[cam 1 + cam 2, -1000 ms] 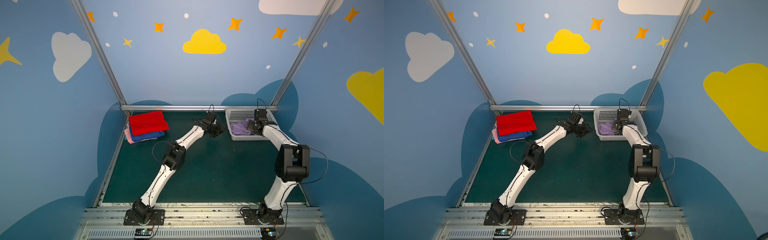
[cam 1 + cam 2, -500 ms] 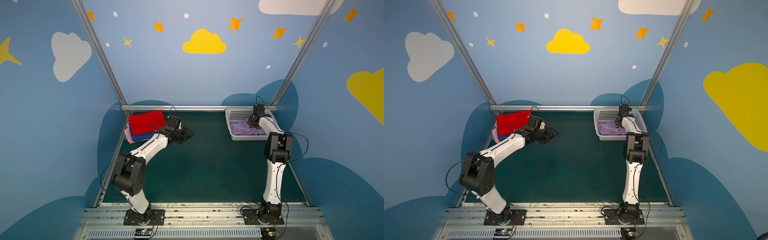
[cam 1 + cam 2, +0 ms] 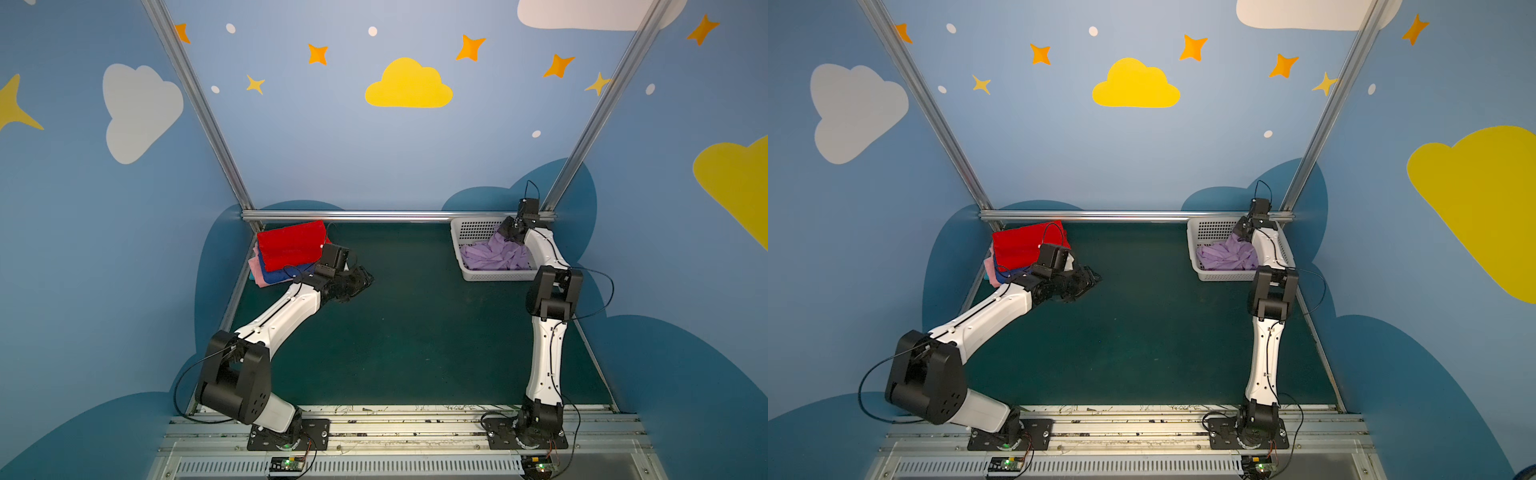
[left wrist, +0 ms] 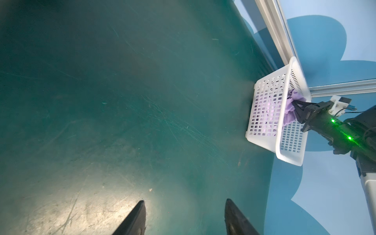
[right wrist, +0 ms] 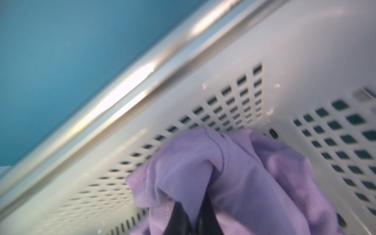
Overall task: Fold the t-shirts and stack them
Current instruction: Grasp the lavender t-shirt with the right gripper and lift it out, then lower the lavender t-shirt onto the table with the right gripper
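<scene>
Pinched tight between the jaws of the right gripper (image 4: 294,104): a bunched fold of the lavender shirt (image 3: 494,257), the rest heaped inside the basket (image 3: 498,275) at the far right corner of the counter (image 3: 415,324). Best lifted straight up and slowly, high enough to clear the rim, watching for cloth snagging in the perforations or dragging the basket along. Then out toward the bare middle for spreading.

Spread and empty: the jaws of the left gripper (image 4: 184,201), low over the counter just beside the stack, red shirt (image 3: 291,245) on blue (image 3: 278,276) on pink (image 3: 257,270). Worth bringing across to catch a hanging hem, keeping clear of the stack.
</scene>
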You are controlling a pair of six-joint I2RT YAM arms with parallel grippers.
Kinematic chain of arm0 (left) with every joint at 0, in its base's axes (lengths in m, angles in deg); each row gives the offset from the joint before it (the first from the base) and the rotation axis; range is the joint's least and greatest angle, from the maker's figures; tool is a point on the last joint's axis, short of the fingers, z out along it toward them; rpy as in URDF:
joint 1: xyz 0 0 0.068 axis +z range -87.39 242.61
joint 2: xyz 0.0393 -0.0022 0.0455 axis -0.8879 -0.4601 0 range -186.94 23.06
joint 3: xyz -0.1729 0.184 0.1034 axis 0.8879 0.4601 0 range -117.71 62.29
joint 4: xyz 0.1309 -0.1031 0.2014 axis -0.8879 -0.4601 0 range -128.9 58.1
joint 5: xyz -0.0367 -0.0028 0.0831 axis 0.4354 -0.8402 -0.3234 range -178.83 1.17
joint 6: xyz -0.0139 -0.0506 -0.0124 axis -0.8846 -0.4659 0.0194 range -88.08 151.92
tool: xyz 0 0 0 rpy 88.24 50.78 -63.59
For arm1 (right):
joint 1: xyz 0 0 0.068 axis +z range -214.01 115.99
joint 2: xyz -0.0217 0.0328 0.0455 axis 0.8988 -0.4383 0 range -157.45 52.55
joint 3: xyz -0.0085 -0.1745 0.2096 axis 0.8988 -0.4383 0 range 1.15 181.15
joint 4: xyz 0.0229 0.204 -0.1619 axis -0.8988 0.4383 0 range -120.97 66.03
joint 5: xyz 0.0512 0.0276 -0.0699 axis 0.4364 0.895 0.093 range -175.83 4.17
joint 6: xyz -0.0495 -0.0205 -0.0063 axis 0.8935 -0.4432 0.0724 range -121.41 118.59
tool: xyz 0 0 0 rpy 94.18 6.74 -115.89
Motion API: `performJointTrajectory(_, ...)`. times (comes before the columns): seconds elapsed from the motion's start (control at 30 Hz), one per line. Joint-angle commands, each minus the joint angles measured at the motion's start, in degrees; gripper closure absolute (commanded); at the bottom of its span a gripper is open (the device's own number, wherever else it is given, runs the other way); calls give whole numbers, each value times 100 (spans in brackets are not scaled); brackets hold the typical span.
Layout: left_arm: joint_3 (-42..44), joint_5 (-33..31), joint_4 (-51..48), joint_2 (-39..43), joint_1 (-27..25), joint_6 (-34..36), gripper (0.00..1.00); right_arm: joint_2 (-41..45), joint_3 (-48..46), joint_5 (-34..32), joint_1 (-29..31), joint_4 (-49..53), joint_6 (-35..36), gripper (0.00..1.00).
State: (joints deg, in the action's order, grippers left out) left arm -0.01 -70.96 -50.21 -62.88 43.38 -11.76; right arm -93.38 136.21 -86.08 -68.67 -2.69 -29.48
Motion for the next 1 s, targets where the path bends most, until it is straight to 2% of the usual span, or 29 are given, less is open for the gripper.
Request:
performJointTrajectory(0.0, 116, -93, -100, 211, 13, 21, 38, 592, -52, 350, 123, -385, 31, 100)
performJointTrajectory(0.07, 202, -74, -33, 298, 20, -62, 38, 1041, -492, 175, 289, -579, 207, 100)
performJointTrajectory(0.23, 447, -52, 146, 640, -21, -253, 38, 2789, -2636, -445, 873, -1954, 427, 100)
performJointTrajectory(0.33, 484, -144, 58, 909, -76, -245, 37, 3751, -3327, -651, 1248, -2305, 646, 100)
performJointTrajectory(0.43, 478, -296, -161, 1181, -104, -185, 37, 4664, -3621, -836, 1650, -2581, 993, 100)
performJointTrajectory(0.67, 695, -472, -323, 1900, -134, -215, 35, 6120, -3289, -1069, 2615, -2451, 1670, 100)
performJointTrajectory(0.83, 815, -532, -550, 2292, -124, -188, 34, 7154, -3768, -1255, 3050, -2054, 1344, 100)
performJointTrajectory(0.97, 864, -753, -645, 2445, -118, -167, 33, 8208, -4661, -1564, 3144, -1620, 912, 100)
